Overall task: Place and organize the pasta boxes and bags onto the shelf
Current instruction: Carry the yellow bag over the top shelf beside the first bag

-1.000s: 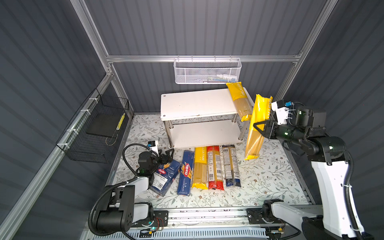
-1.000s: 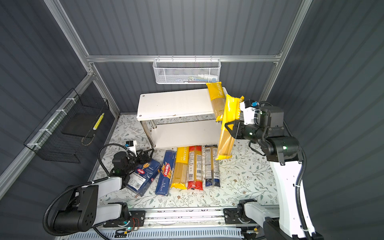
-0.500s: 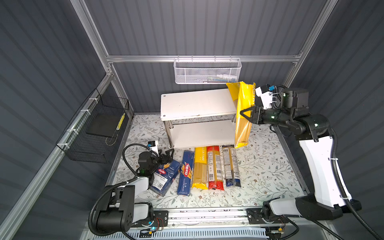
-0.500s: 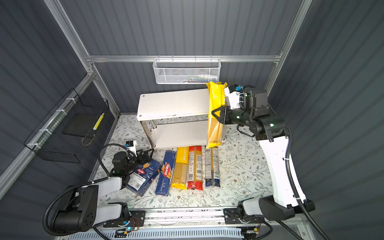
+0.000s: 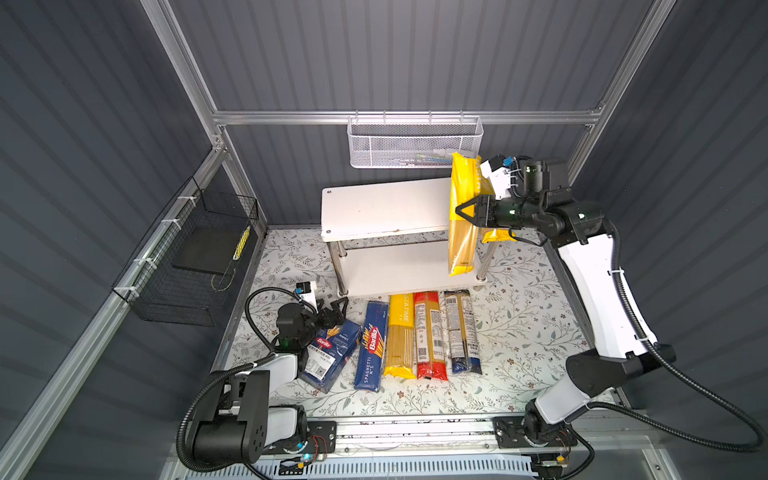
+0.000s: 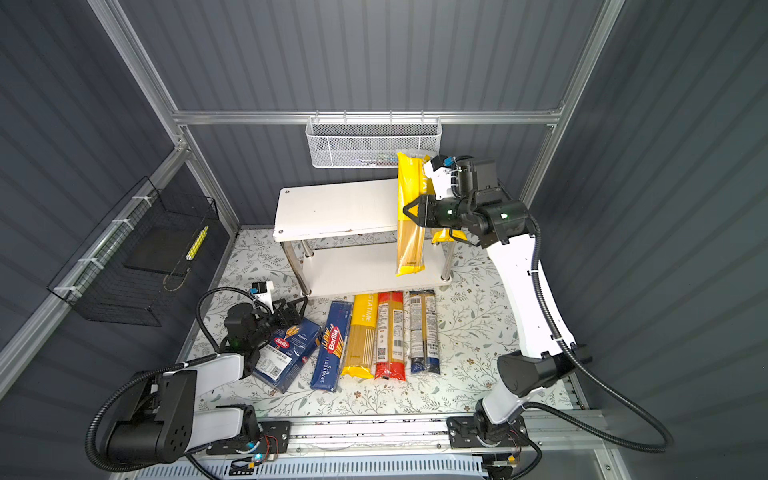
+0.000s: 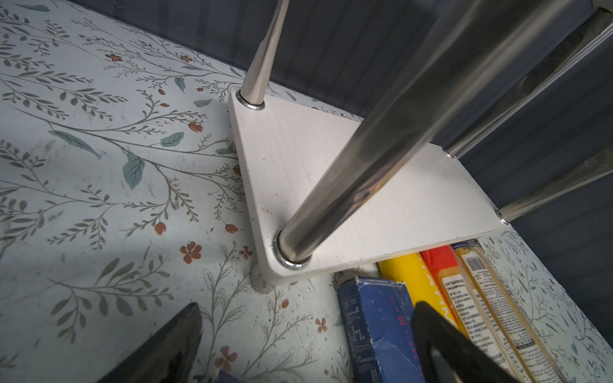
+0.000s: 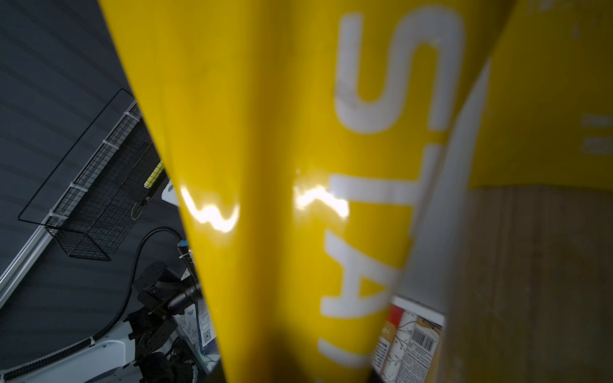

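Yellow bag (image 5: 460, 245) upright within right pincer (image 5: 466, 212)

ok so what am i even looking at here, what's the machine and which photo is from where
Two robot arms stand at a table's front edge. Two pictures look down from overhead, nearly alike; the other two come from a camera on each wrist. The right pincer is shut on a yellow pasta bag, upright at the right end of the white two-tier shelf. Another yellow bag peeks out behind it. The left pincer is open and empty. On the flowered table lie two blue Barilla boxes and three bags: yellow, red-ended, blue-ended.
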Controlling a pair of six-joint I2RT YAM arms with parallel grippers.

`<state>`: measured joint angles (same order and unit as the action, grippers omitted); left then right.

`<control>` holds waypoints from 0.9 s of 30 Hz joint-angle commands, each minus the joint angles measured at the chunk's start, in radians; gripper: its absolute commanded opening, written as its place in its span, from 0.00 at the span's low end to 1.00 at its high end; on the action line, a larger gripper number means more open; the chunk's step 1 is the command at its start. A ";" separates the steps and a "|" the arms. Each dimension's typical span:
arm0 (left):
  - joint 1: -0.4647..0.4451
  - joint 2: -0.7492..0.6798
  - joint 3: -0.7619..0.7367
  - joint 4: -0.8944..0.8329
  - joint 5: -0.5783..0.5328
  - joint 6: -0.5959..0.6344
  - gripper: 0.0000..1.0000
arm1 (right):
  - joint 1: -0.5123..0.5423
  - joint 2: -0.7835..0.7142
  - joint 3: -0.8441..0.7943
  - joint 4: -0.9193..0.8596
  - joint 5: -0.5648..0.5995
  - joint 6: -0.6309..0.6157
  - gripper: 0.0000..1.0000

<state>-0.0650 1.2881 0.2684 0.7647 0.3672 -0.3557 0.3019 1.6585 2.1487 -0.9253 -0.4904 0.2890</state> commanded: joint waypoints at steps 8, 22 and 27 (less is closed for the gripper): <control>-0.019 0.023 -0.004 -0.077 0.037 -0.013 0.99 | 0.003 0.095 0.194 0.142 -0.021 0.005 0.07; -0.019 0.027 0.001 -0.081 0.041 -0.012 0.99 | -0.007 0.218 0.338 0.202 0.005 0.018 0.09; -0.019 0.019 -0.005 -0.079 0.036 -0.013 0.99 | -0.020 0.242 0.333 0.232 0.001 0.031 0.10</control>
<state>-0.0669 1.2900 0.2699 0.7643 0.3668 -0.3557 0.2962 1.8927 2.4371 -0.8726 -0.4862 0.3180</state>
